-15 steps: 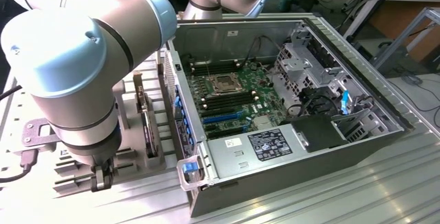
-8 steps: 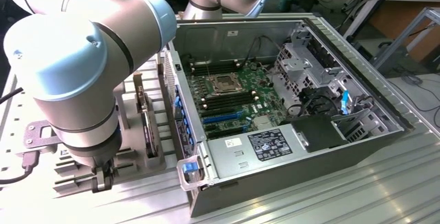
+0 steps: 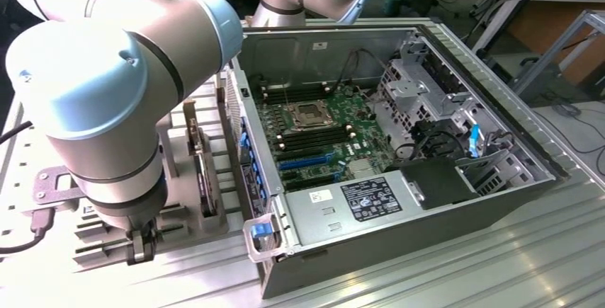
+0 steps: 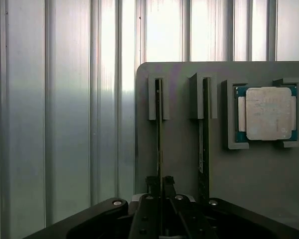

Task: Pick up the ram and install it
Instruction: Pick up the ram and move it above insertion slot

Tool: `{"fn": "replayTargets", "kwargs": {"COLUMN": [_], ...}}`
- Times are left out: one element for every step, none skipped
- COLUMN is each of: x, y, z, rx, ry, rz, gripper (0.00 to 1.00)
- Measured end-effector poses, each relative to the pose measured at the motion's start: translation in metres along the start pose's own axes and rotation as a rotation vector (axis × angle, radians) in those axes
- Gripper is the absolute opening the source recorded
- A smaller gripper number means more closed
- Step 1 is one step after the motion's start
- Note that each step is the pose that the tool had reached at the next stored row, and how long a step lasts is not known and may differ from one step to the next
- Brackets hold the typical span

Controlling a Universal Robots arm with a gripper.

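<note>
The ram (image 4: 159, 139) is a thin green stick standing on edge in a slot of the grey holder plate (image 4: 182, 164). My gripper (image 4: 160, 185) is down over its middle, with the two black fingers pressed against either side of the stick. In the exterior view the gripper (image 3: 142, 246) hangs low over the grey holder rack (image 3: 184, 216) at that view's left, outside the computer case. The green motherboard (image 3: 326, 134) lies inside the open case (image 3: 378, 205).
A second thin stick (image 4: 203, 144) stands in the neighbouring slot, close beside the held one. A processor chip (image 4: 266, 113) rests in a corner bracket on the same plate. Upright boards (image 3: 200, 154) stand in the rack between my arm and the case wall. Ribbed metal table (image 4: 65, 124) lies around.
</note>
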State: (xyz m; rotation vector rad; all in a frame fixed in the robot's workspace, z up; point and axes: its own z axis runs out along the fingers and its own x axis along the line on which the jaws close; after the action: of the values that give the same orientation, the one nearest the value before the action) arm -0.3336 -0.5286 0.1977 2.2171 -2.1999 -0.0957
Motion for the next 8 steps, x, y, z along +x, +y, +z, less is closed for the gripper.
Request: {"fn": "replayTargets", "kwargs": {"x": [0.0,0.0,0.0,0.0,0.0,0.0,0.0,-0.001], "y": [0.0,0.0,0.0,0.0,0.0,0.0003,0.0008,0.001], "z": [0.0,0.0,0.0,0.0,-0.0015,-0.0058,-0.0135,-0.0182], "rx": [0.0,0.0,0.0,0.0,0.0004,0.0003,0.0,0.0], "ry": [0.0,0.0,0.0,-0.0001,-0.0005,-0.0004,0.0,-0.0001], "rz": [0.0,0.0,0.0,0.0,0.0,0.0,0.0,0.0], "gripper": [0.14,0.14,0.14,0.14,0.14,0.14,0.14,0.14]}}
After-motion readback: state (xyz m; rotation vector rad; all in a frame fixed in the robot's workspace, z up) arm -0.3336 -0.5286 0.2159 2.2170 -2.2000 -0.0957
